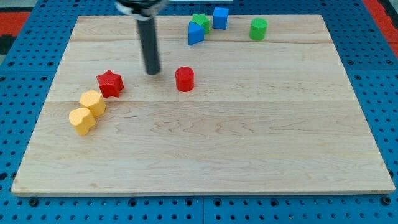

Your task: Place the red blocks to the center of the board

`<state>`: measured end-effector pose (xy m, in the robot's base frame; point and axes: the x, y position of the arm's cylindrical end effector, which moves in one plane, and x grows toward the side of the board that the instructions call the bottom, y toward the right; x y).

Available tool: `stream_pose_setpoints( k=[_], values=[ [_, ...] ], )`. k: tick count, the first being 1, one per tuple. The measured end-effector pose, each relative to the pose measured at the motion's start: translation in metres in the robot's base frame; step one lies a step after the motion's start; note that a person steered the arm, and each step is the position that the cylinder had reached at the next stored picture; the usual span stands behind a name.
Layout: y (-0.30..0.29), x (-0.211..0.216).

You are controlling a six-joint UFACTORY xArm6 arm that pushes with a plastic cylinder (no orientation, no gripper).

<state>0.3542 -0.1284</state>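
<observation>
A red cylinder (185, 79) stands on the wooden board (205, 143), left of the middle and in the upper half. A red star block (110, 83) lies further to the view's left at about the same height. My tip (153, 73) is moving fast just over the board between the two red blocks, closer to the cylinder, a little above their line and touching neither.
Two yellow blocks (92, 102) (82, 121) sit touching each other below left of the red star. Near the top edge are a green star (201, 22), a blue block (196, 34) below it, a blue cube (220, 18) and a green cylinder (258, 28).
</observation>
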Motion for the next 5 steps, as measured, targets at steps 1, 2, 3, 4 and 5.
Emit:
stream_pose_setpoints(
  k=[1, 2, 3, 4, 5],
  values=[
    [-0.082, -0.009],
    [-0.097, 0.031],
    [-0.062, 0.061],
    [-0.029, 0.047],
    [-0.031, 0.030]
  ],
)
